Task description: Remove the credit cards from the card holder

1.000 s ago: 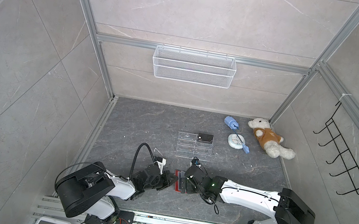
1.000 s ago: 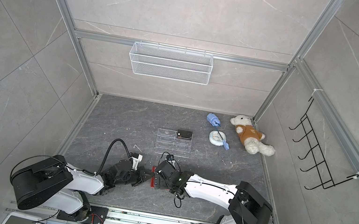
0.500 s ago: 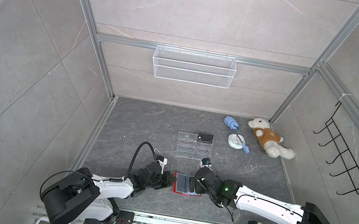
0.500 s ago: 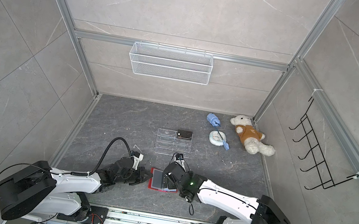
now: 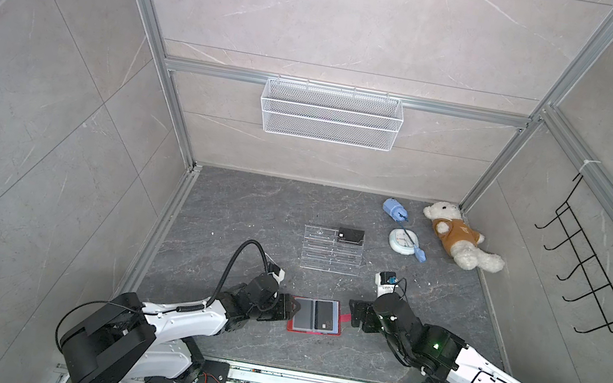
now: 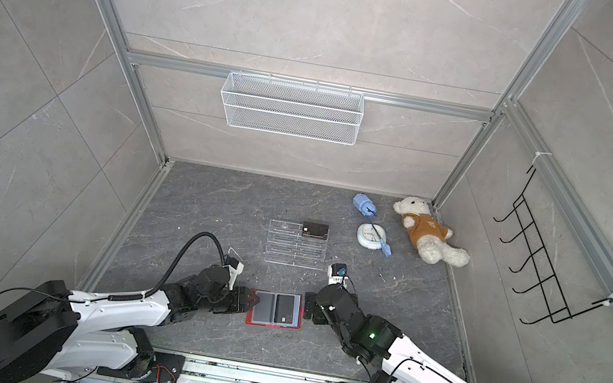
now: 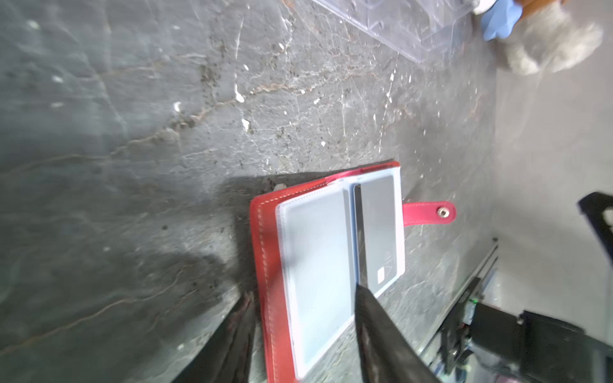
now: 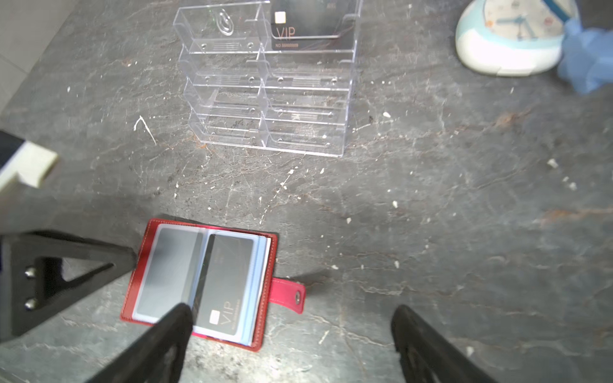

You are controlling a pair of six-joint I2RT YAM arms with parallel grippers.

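Card holder (image 7: 268,265) lies open, 1 card (image 8: 229,285) showing; left gripper (image 5: 291,310), jaws apart, opposite its tab (image 8: 288,295); right gripper (image 5: 352,315), likewise apart, beside the tab.

Two black cards (image 5: 324,316) (image 5: 351,235), one red holder (image 5: 313,331), one clear stand (image 5: 327,257), one teddy (image 5: 453,236).

White links (image 5: 183,315), black joints (image 5: 102,344), looped cable (image 5: 240,249)

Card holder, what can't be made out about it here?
- Card holder, every view: top sleeves hide any cards beneath.
- VIP card, right wrist view: small print blurred; top views: too small to read.
- Grey page beside it: sheen hides whether it holds a card; a right gripper jaw covers one corner.
- Left wrist view: holder's end cut off by picture edge.
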